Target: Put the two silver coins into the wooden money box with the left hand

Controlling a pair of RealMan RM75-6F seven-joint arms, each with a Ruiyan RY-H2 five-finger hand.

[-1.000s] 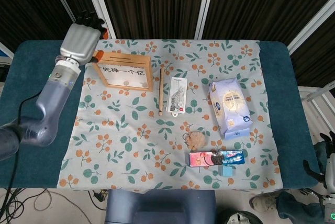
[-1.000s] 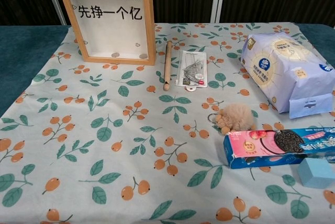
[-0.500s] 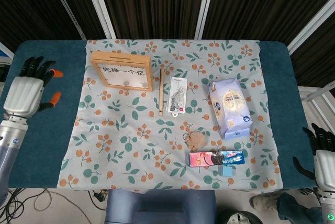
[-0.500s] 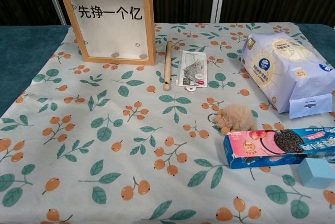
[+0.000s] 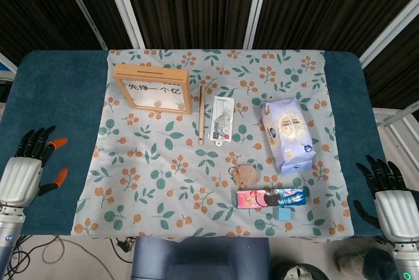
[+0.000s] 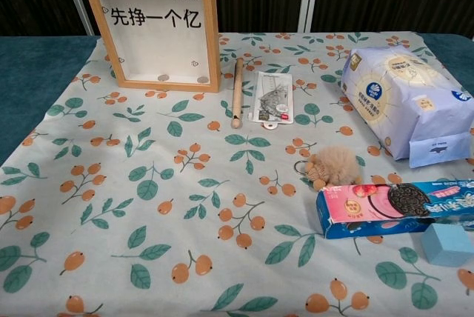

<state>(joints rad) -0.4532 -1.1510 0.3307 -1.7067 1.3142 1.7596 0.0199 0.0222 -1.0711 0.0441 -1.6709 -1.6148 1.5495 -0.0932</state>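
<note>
The left hand hangs at the table's near left edge, back of the hand up, fingers spread and pointing away from the robot, holding nothing. It shows only in the head view.

Up and to its right, well apart from it, one wooden money box stands upright on the patterned cloth, its long axis running left to right and its clear front facing the robot. In the chest view two silver coins lie inside at the bottom of the box, one near the middle and one toward its right corner.

Further right of the left hand lie one wooden stick, its length running away from the robot, one flat packaged item, one fluffy keychain, one biscuit box, one small blue block and one pale tissue pack.

The right hand sits at the near right edge, beyond the cloth, fingers apart and empty.
</note>
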